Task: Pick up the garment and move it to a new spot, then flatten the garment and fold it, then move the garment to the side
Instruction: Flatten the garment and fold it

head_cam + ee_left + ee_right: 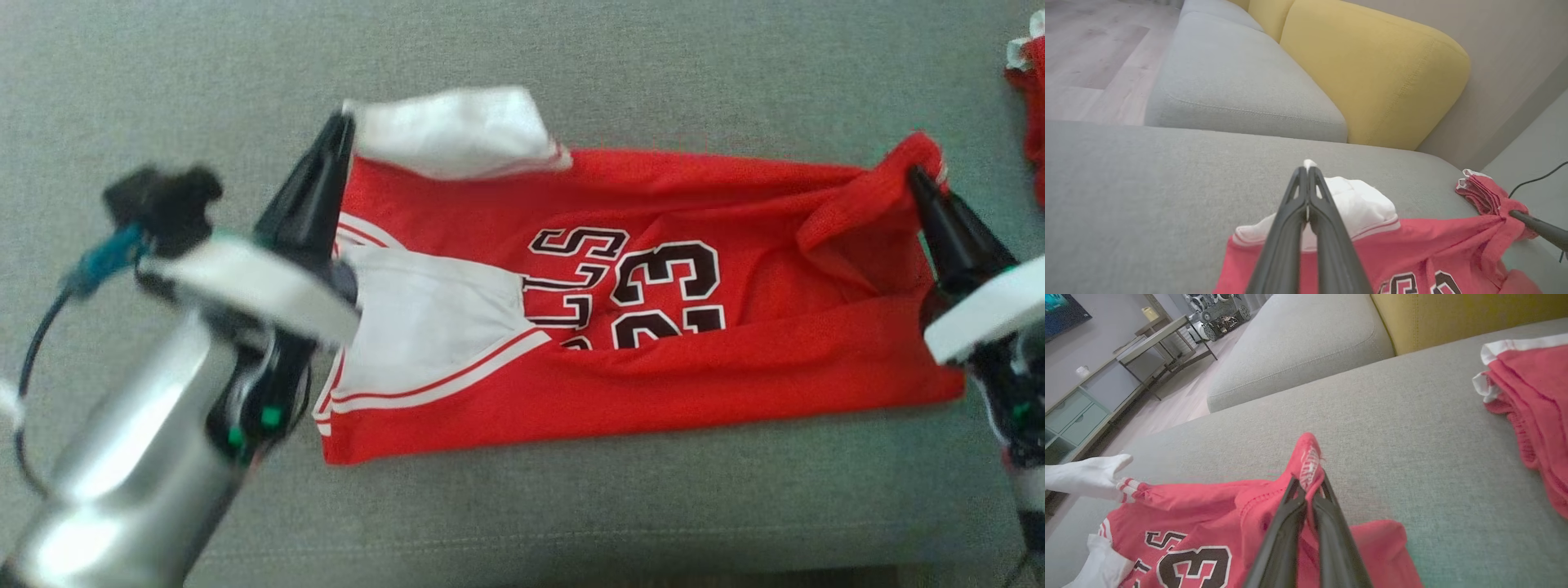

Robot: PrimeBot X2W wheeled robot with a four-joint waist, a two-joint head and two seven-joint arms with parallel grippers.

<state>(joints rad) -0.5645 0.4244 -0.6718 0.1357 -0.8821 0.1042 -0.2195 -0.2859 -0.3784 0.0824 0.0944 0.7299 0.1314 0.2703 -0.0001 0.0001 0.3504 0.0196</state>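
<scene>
Garment [653,343], a red jersey with white trim, lies spread across the grey seat [571,506], its near edge flat on the cushion and its far edge held at both corners. At the far left corner the left claw [343,126] is pressed together on the white trim, with bare seat to its left, beyond it and in front of the near edge. At the far right corner the right claw [916,175] pinches a bunched red fold, and further right a second red cloth [1030,90] lies near it but not touching.
</scene>
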